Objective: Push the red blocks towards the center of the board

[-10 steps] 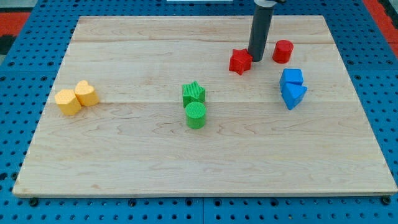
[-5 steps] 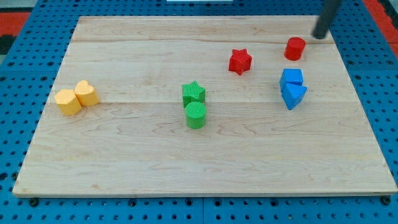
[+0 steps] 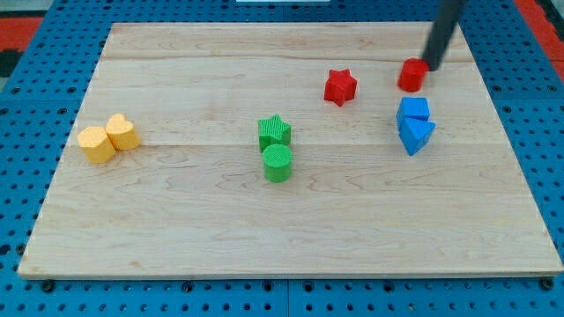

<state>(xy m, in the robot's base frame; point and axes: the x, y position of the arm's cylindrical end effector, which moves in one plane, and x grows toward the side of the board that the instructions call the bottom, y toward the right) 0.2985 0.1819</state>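
1. Tip of rod touching red cylinder on its right side, near bench top-right corner.
2. Red star left of cylinder, apart, above-right of bench centre.
3. Jaws: none on this rod, state cannot be told.
4. Blue blocks just below cylinder.

Tip: my tip touches the upper right side of the red cylinder.
Red star: red star lies well to the view's left of the tip, slightly lower.
Blue pair: blue cube and blue wedge, touching, sit below the tip.
Green pair: green star above green cylinder, far lower left of the tip.
Yellow pair: two yellow blocks, touching, farthest left of the tip.
Surface: wooden board.
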